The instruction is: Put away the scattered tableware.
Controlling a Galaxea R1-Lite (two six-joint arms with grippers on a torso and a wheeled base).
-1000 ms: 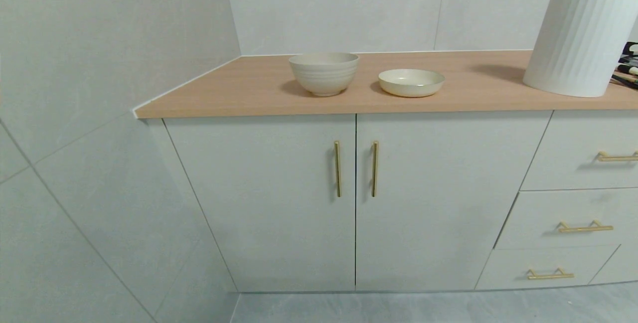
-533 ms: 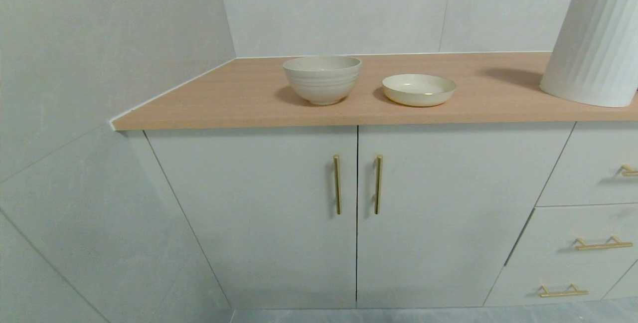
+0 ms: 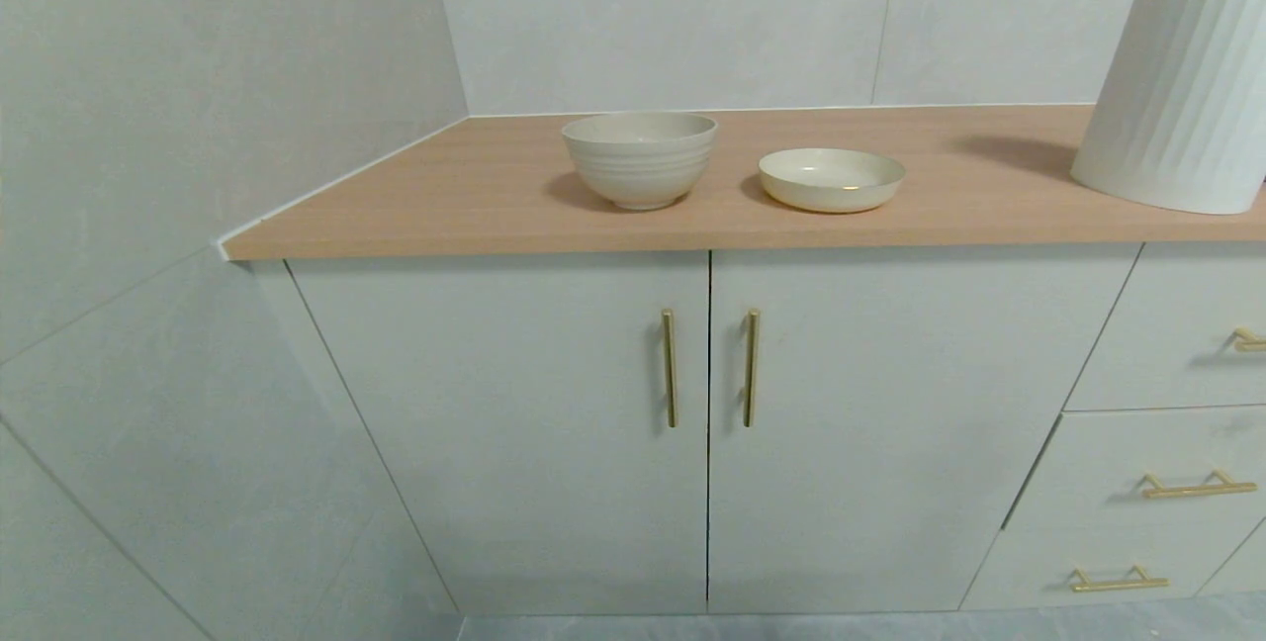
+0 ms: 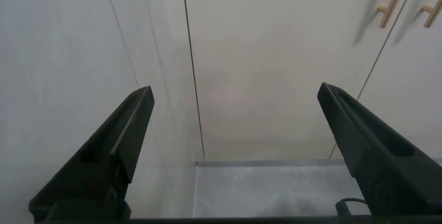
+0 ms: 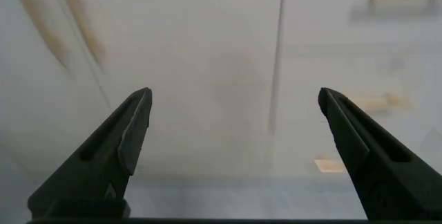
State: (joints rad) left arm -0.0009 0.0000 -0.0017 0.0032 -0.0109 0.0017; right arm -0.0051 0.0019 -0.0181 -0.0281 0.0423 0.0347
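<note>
Plainly, left tool (image 4: 235, 91) and right tool (image 5: 233, 92) gape wide, empty.

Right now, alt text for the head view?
A deep ribbed bowl and a shallow dish sit apart, side by side, on a wooden countertop above two shut cabinet doors with gold handles. A tall white ribbed container stands farther right.

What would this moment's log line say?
bowl, dish on counter | cabinet doors shut | left gripper open | right gripper open
</note>
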